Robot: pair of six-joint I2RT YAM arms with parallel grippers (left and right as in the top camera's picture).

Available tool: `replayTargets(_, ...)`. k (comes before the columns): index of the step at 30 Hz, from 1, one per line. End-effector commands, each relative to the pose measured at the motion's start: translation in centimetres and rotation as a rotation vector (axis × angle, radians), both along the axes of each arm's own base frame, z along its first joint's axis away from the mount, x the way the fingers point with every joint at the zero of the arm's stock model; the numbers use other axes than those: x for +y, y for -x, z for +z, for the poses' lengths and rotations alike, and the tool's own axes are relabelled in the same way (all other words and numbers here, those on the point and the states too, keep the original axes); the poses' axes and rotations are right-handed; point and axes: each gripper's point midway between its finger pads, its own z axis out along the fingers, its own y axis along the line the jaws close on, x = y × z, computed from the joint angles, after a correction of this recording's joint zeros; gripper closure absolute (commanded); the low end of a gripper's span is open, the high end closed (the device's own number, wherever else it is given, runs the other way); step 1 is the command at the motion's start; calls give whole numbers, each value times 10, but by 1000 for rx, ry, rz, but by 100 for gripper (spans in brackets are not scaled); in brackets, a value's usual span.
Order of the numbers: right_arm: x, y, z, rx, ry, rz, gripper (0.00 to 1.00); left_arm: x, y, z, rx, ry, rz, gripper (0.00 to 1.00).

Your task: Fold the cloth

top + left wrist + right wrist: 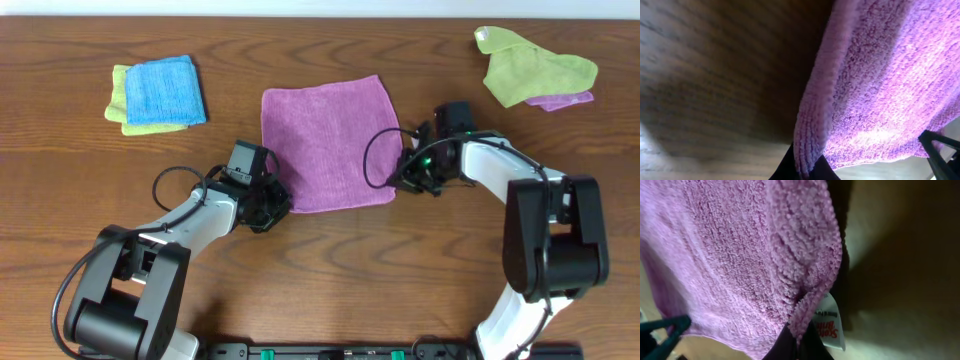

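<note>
The purple-magenta cloth point(328, 140) lies spread flat on the wooden table, near the middle. My left gripper point(281, 208) is at its near left corner and is shut on the cloth's edge point(807, 150). My right gripper point(398, 185) is at the near right corner and is shut on the cloth's edge point(805, 315), right beside the small white tag point(830, 322). Both held corners are raised slightly off the table.
A bright blue cloth point(165, 90) lies folded on a lime-green cloth point(118, 105) at the far left. Another lime-green cloth point(530, 68) lies crumpled over a purple one point(565, 100) at the far right. The wooden table point(330, 270) stretches toward the front.
</note>
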Motion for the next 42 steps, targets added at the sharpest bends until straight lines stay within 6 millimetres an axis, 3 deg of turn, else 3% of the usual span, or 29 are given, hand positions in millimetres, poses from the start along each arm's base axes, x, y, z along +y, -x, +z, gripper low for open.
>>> replayTargets(1, -22, 14, -4, 7, 120, 27, 99, -6, 11, 0, -2, 23, -99, 94)
replayTargets(11, -37, 52, 8, 110, 206, 93, 99, -2, 47, -2, 123, 25, -172, 94)
replayTargets(17, -38, 62, 19, 129, 207, 95, 99, -2, 48, 18, 84, 32, -178, 94)
replayTargets(21, -36, 56, 47, 38, 201, 88, 99, -3, 42, 33, 44, 46, -146, 94)
replayTargets(25, -37, 44, 70, -70, 206, 76, 99, -13, 29, 43, 15, 109, -102, 94)
replayTargets(30, -36, 35, 75, -121, 203, 71, 99, -18, -1, 61, -90, 120, -69, 94)
replayTargets(35, -32, 2, 83, -249, 189, 30, 99, -12, -39, 79, -229, 79, -10, 94)
replayTargets(42, -31, -35, 96, -408, 199, -8, 99, -3, -66, 84, -297, 31, 45, 94)
